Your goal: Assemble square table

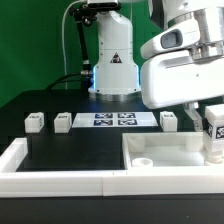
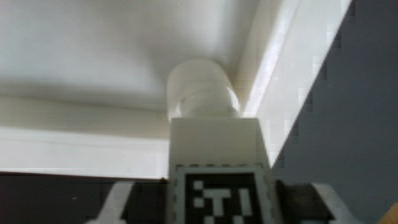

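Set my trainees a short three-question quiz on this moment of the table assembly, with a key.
1. True or false: the gripper is shut on a leg.
2. How many loose legs lie on the black table in line with the marker board? A two, B three, C four.
3. Fill in: the held leg stands in a ___ of the square slab.
Key: 1 true; 2 B; 3 corner.

The white rimmed slab lies flat, lower right. Three tagged legs lie across mid-frame. A fourth leg is upright, apparently over the slab's right corner.
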Robot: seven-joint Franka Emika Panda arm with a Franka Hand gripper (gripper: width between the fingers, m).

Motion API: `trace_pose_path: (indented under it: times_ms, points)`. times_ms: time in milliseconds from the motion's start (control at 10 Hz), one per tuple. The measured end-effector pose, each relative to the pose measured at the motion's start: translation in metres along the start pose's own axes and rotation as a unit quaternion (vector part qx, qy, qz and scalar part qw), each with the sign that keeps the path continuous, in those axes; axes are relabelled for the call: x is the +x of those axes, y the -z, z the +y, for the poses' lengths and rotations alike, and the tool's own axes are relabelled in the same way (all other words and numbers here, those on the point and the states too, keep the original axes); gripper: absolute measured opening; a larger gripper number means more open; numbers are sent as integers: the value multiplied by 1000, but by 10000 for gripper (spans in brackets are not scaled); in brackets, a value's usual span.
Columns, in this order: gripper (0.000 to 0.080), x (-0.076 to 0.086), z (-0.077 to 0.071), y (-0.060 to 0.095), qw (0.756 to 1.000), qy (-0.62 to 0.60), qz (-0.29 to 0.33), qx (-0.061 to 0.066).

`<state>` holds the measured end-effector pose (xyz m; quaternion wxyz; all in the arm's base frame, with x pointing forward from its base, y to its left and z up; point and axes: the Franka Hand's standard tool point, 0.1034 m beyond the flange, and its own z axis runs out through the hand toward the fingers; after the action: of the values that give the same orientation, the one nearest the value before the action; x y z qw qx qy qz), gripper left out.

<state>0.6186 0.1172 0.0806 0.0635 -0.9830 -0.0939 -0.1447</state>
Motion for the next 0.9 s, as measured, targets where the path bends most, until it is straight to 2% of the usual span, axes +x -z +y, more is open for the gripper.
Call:
trace_pose_path:
  times_ms: [300, 900]
  points:
    - [290, -4, 2, -10, 1000, -1, 6, -3]
    - [296, -6, 2, -11, 999, 2, 43, -13]
